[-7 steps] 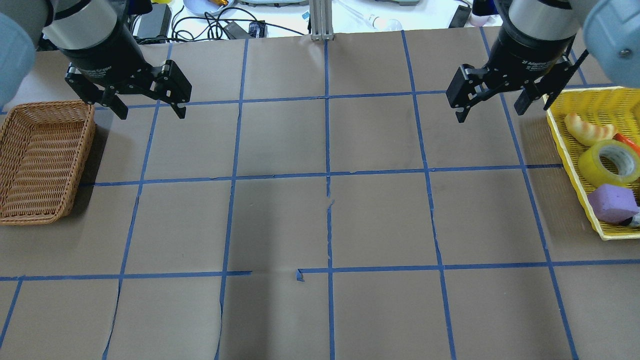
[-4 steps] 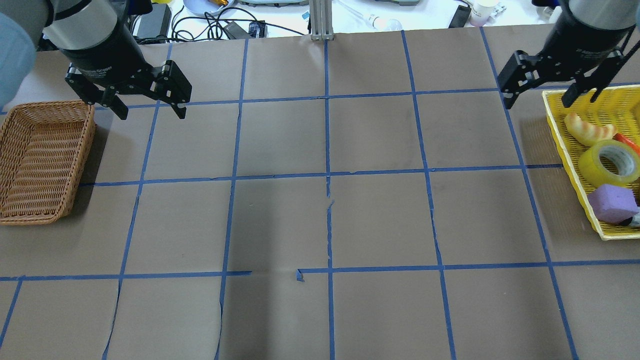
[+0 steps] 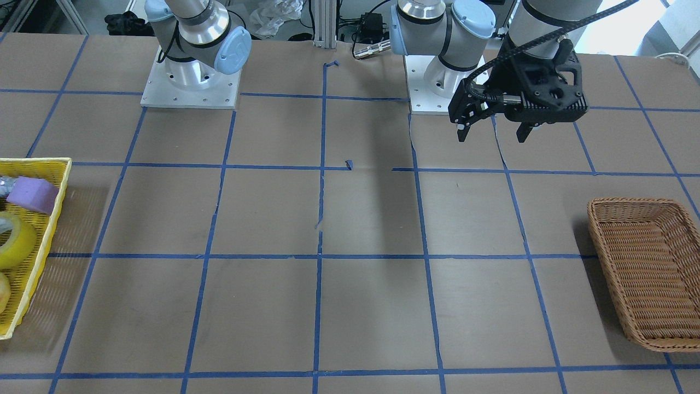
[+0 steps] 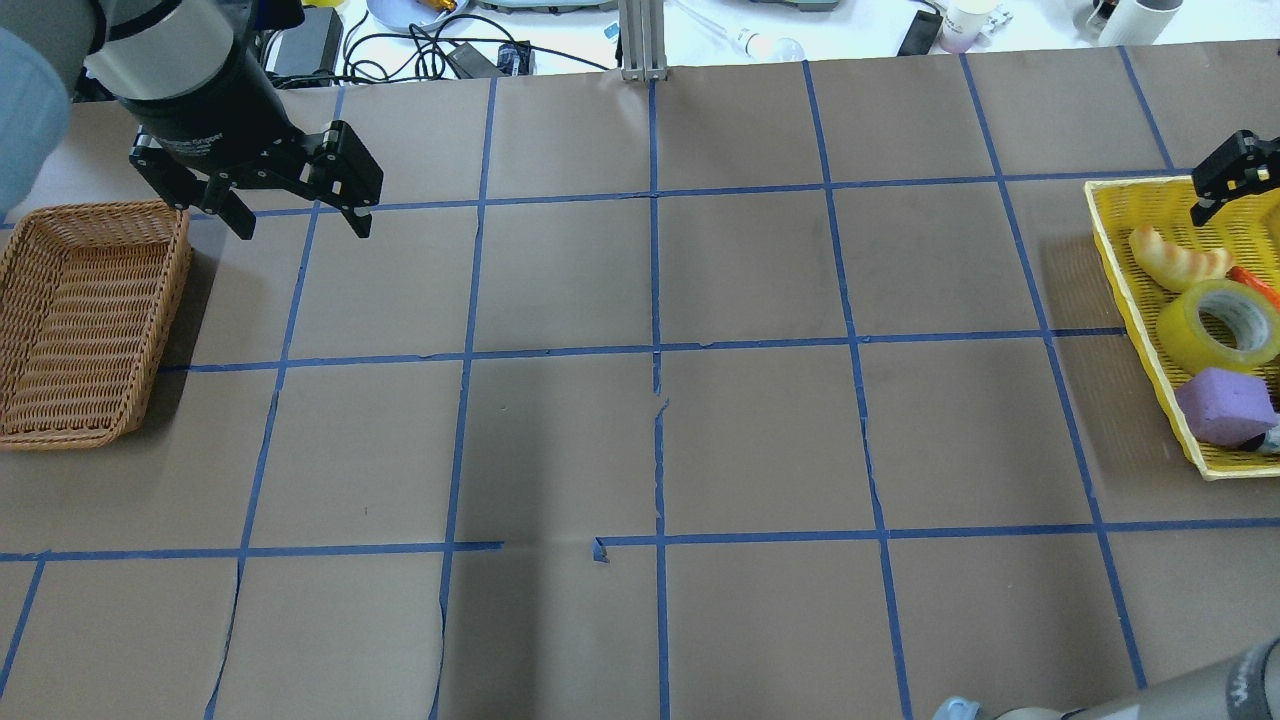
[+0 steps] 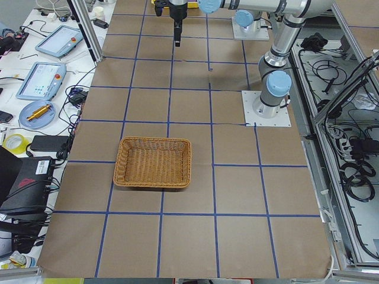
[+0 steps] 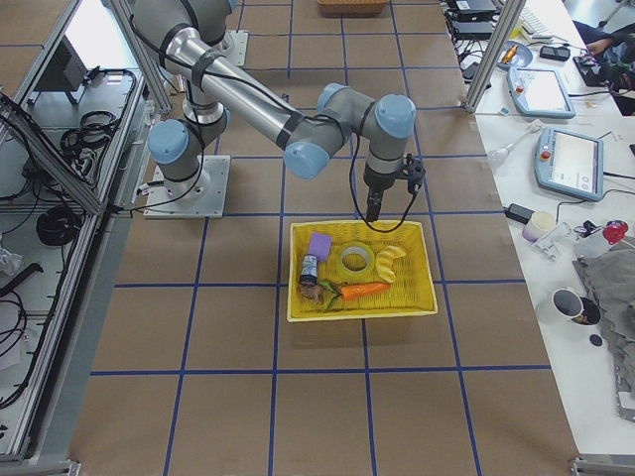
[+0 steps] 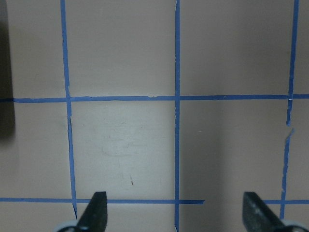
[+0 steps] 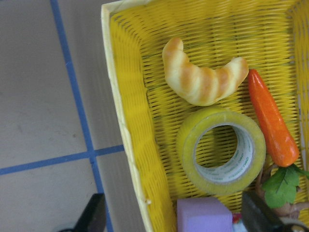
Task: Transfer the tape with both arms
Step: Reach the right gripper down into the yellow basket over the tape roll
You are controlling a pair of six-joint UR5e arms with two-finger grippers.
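The tape [image 8: 221, 147] lies flat in the yellow basket [image 8: 116, 96], right under my right gripper [image 8: 175, 216], whose fingers are spread wide and hold nothing. The croissant [image 8: 203, 77] and carrot [image 8: 270, 121] crowd it, perhaps touching, and the purple sponge [image 8: 203, 215] sits just beside. If I come down off-centre, I could pinch a neighbour or snag the basket wall. Far across the table, my left gripper [image 4: 303, 218] hangs empty, fingers apart, near the wicker basket [image 4: 90, 320].

Built of silver-grey tubes [image 6: 248, 94], capped with light-blue round joint covers [image 3: 232, 50] — bolted to square white base plates [image 3: 219, 94]; tipped by a black two-finger left gripper [image 4: 303, 228] with white lettering, a black cable [image 3: 547, 34] alongside
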